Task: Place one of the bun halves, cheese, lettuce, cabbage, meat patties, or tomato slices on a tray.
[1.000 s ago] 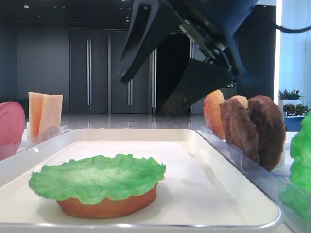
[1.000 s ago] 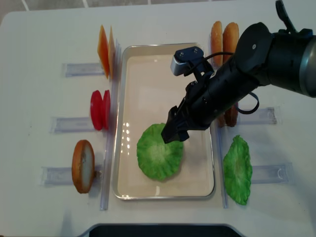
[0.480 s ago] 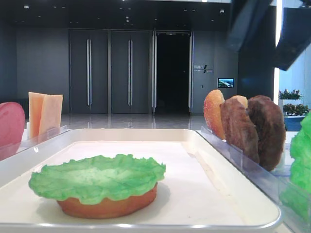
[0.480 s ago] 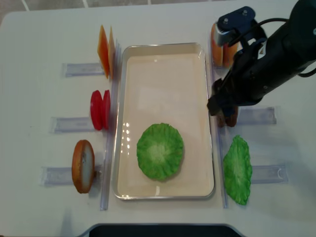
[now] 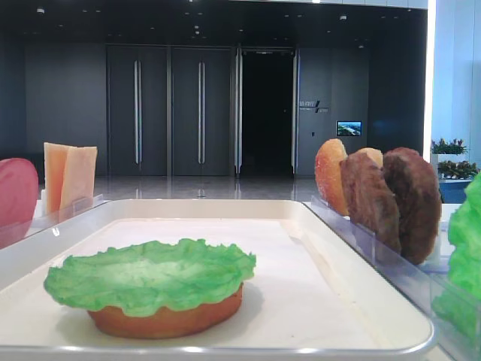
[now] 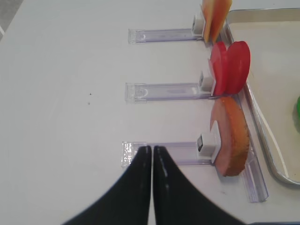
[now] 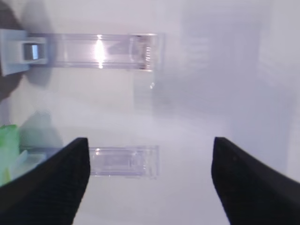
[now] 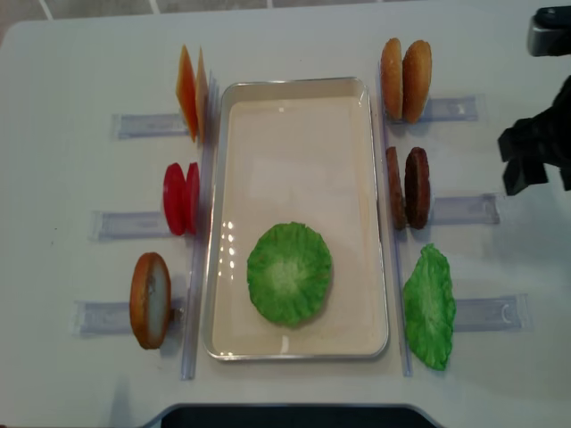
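The cream tray [image 8: 294, 134] holds a green lettuce [image 8: 289, 273] leaf lying flat on a bun half [image 5: 169, 320]. My right gripper [image 8: 522, 160] hangs open and empty over the bare table at the far right, its dark fingers [image 7: 51, 187] spread above a clear holder strip [image 7: 124, 161]. My left gripper [image 6: 152, 149] is shut on nothing, left of the standing bun half [image 6: 232, 136]. Cheese [image 8: 192, 89], tomato slices [image 8: 181, 198], bun halves [image 8: 406, 67] and meat patties [image 8: 408, 187] stand in holders beside the tray. I cannot single out a cabbage.
Another green leaf [image 8: 429, 306] lies right of the tray by a holder strip [image 8: 491, 314]. Clear holder strips line both sides of the tray on the white table [image 8: 71, 53].
My right arm has swung from above the lettuce on the tray out to the far right and left the high exterior view. The lettuce stays on the bun.
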Available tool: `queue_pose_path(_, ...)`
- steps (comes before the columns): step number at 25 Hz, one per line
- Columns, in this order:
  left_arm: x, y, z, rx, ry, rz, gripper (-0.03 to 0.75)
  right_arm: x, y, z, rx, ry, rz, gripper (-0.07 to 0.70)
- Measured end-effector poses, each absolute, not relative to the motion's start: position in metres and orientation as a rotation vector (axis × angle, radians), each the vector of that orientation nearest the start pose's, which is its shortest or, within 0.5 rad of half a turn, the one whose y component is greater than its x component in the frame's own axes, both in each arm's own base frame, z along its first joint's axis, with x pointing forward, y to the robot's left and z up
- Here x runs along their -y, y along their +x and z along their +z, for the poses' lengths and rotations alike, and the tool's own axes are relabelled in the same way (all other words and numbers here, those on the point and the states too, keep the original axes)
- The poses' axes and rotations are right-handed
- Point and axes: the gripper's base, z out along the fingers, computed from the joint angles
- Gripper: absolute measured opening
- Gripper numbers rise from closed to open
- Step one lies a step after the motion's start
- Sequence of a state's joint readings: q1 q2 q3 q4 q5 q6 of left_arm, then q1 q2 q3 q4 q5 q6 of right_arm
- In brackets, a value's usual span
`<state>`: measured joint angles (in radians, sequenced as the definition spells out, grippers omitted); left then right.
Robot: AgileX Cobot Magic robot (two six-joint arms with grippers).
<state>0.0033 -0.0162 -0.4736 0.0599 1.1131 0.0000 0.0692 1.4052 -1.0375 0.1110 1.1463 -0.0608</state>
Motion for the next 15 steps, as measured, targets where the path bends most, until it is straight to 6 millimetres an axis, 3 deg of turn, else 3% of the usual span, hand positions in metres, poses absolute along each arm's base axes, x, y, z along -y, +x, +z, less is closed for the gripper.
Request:
queue_pose_path(4,-0.005,-0.007,0.266,-2.106,-0.008,0.074,-0.007,-0.001,0.248,0.272,-3.012,0.009,0.098,0.541)
queue_pose_path(9,-0.005,-0.007,0.266,-2.106,-0.008,0.074,-0.007,0.003,0.243,0.278,-2.995,0.031,0.092,0.541)
queue_pose_path(15,-0.005,-0.007,0.266,-2.106,-0.008,0.074,-0.007,0.0,0.203,0.279,-2.927,0.015,0.088,0.541)
